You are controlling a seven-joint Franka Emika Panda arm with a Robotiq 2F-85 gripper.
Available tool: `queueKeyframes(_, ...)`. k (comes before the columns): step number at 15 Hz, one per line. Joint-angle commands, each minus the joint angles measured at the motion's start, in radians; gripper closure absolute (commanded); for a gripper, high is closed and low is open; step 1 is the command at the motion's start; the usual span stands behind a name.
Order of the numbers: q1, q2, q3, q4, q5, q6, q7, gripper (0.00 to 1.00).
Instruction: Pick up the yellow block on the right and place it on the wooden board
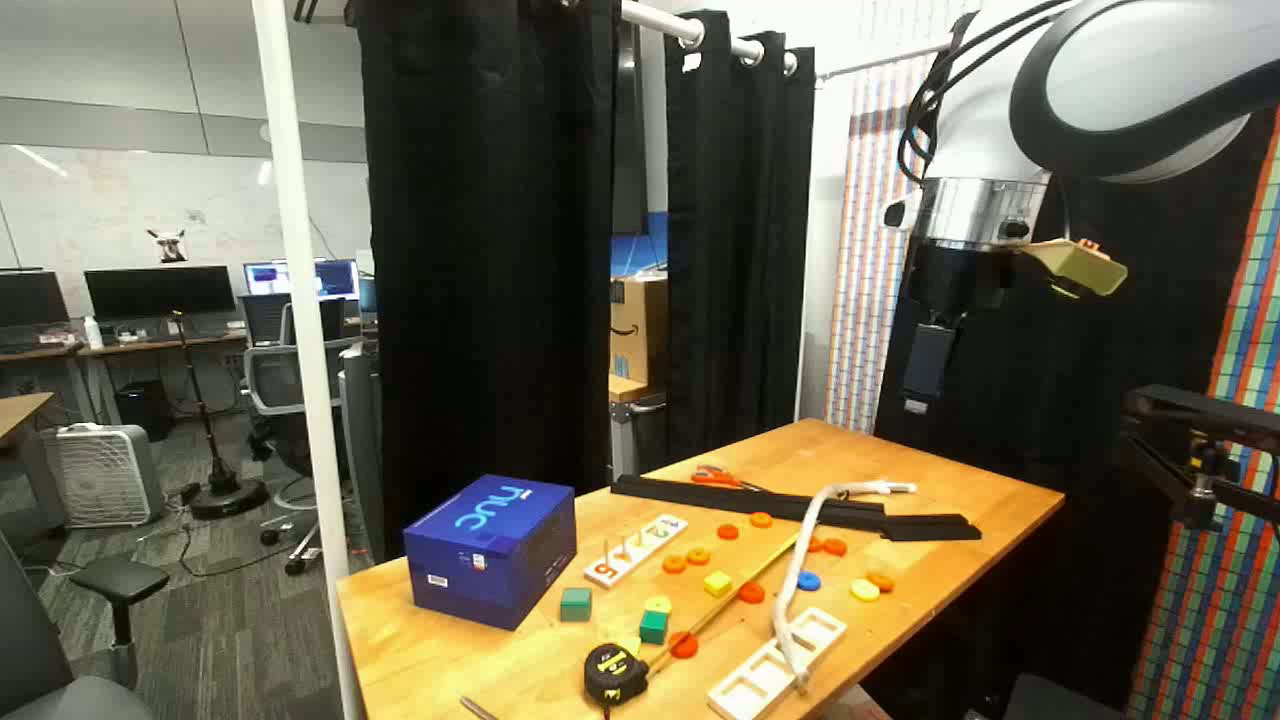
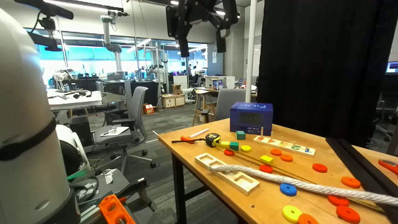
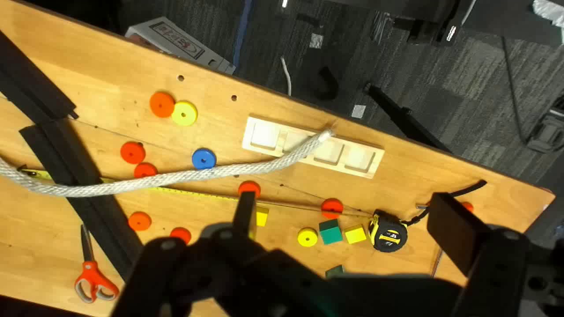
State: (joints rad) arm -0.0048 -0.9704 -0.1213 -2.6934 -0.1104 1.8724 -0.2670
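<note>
Matt wooden board (image 2: 229, 176), rough woven rope (image 3: 189, 176)

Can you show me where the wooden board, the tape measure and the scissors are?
Wooden board (image 3: 329, 153), wrist view: bare floor of a compartment.
Tape measure (image 1: 614, 675), an exterior view: middle of its case.
Scissors (image 3: 91, 267), wrist view: handles, close to the blades.

The brown wooden surface (image 1: 840, 450) carries a blue cardboard box (image 1: 490, 550), small yellow blocks (image 2: 266, 160), green blocks (image 2: 240, 135), round red discs (image 3: 131, 153), a pale wooden four-compartment board (image 3: 345, 155) and a black-and-yellow tape measure (image 3: 388, 233).

Wears rounded white casing (image 1: 1140, 70), black band (image 1: 1032, 110), looping black cables (image 1: 909, 125), silver collar (image 1: 970, 212); ends in black, two-fingered tool (image 2: 202, 52).
</note>
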Motion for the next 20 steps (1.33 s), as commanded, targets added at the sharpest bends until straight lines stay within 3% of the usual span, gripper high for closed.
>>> queueKeyframes(1,0.004,0.0,-0.003,0.007,-0.003,-0.003,0.003,0.0)
queueKeyframes(10,0.006,0.021,-0.003,0.024,-0.004,0.015,0.005,0.0)
queueKeyframes(20,-0.002,0.394,-0.026,0.261,0.107,0.121,0.114,0.0)
